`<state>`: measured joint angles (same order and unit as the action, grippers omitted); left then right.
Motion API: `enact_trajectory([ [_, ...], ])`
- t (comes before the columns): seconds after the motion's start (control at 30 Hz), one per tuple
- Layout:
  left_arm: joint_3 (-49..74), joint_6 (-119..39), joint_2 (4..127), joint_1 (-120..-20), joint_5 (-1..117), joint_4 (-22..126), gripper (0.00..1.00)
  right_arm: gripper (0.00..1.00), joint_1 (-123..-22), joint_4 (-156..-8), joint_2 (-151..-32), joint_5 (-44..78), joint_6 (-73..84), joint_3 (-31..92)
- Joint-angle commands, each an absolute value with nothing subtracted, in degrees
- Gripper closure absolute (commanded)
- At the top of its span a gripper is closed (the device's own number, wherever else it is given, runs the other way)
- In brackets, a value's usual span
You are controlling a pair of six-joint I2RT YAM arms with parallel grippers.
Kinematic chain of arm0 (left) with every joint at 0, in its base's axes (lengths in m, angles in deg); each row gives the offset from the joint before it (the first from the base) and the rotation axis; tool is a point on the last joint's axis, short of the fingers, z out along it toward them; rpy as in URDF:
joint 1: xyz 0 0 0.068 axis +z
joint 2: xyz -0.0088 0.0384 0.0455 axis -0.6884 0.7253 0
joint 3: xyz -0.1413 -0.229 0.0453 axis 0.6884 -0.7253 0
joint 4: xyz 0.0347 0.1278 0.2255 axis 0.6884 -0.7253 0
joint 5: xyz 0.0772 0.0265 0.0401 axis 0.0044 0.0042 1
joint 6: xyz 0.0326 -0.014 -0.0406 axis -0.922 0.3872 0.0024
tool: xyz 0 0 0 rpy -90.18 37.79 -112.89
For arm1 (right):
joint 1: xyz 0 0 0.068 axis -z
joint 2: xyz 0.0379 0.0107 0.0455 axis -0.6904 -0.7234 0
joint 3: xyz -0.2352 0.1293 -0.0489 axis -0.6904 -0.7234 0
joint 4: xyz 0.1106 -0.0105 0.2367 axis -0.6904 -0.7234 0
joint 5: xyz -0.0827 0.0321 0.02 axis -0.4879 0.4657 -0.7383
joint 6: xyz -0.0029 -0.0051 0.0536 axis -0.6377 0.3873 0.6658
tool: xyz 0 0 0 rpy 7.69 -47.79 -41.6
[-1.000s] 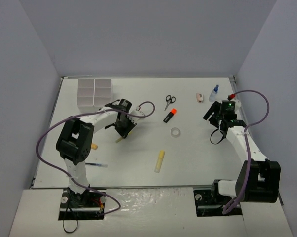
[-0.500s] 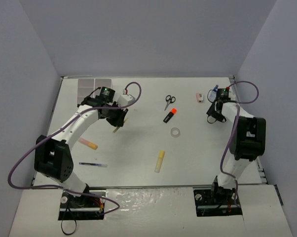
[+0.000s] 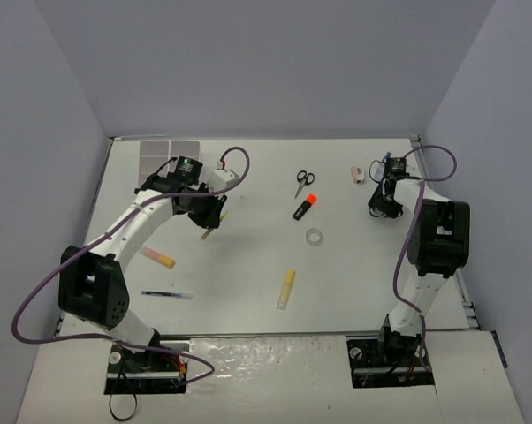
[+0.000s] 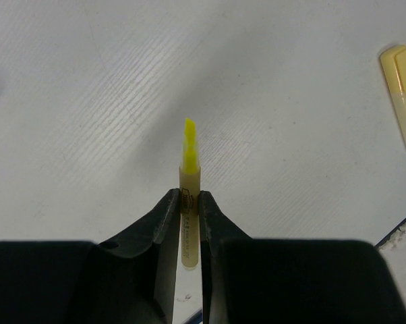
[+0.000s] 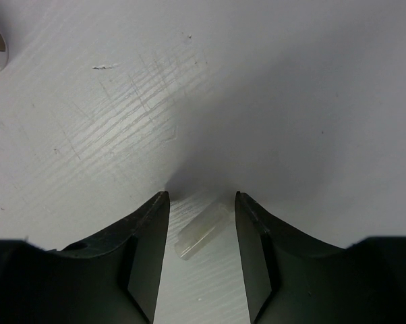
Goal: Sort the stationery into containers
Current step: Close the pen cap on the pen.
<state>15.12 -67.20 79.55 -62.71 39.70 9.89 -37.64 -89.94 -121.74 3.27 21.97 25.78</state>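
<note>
Left pincer (image 4: 189, 196): sits farther back and left than a second ago, close beside tray (image 3: 160, 147); pinches yellow-tipped pen (image 4: 189, 152) over tabletop (image 3: 354, 274). Right pincer (image 5: 201, 196): reaches farther back too, near small blue-capped bottle (image 3: 386, 161); stands spread, small clear piece (image 5: 199, 236) between jaws, touching neither.

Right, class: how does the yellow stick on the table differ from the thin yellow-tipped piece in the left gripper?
The yellow stick lies free on the table; the thin yellow-tipped piece is pinched in the shut left gripper. The stick looks thicker and yellow at one end, clear and whitish at the other; the piece is slimmer, bright yellow tip on a beige body. Both are long, narrow and yellowish.
</note>
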Motion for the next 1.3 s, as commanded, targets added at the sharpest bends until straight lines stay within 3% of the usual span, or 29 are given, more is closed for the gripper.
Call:
enact_trajectory([
  [0.0,16.8,-66.6,77.9,-61.7,38.3,10.8,1.0,0.59,-37.3,-90.3,-118.4,3.6,23.0,24.3],
  [0.33,16.6,-66.4,77.3,-61.4,37.9,10.9,1.0,0.57,-37.3,-90.4,-116.9,3.5,25.3,22.5],
  [0.8,16.4,-66.4,75.4,-60.6,37.6,10.6,1.0,0.99,-37.2,-90.2,-118.8,3.3,24.7,23.3],
  [0.93,16.7,-66.1,75.1,-60.6,36.9,10.0,1.0,1.0,-37.4,-89.3,-118.3,6.7,22.3,24.1],
  [1.13,25.4,-68.9,73.2,-60.5,34.2,1.8,1.0,1.0,-42.0,-82.7,-105.0,9.7,19.9,25.1],
  [1.27,36.9,-71.3,71.6,-59.9,32.9,-7.2,1.0,1.0,-50.8,-75.4,-94.8,8.3,16.9,27.7],
])
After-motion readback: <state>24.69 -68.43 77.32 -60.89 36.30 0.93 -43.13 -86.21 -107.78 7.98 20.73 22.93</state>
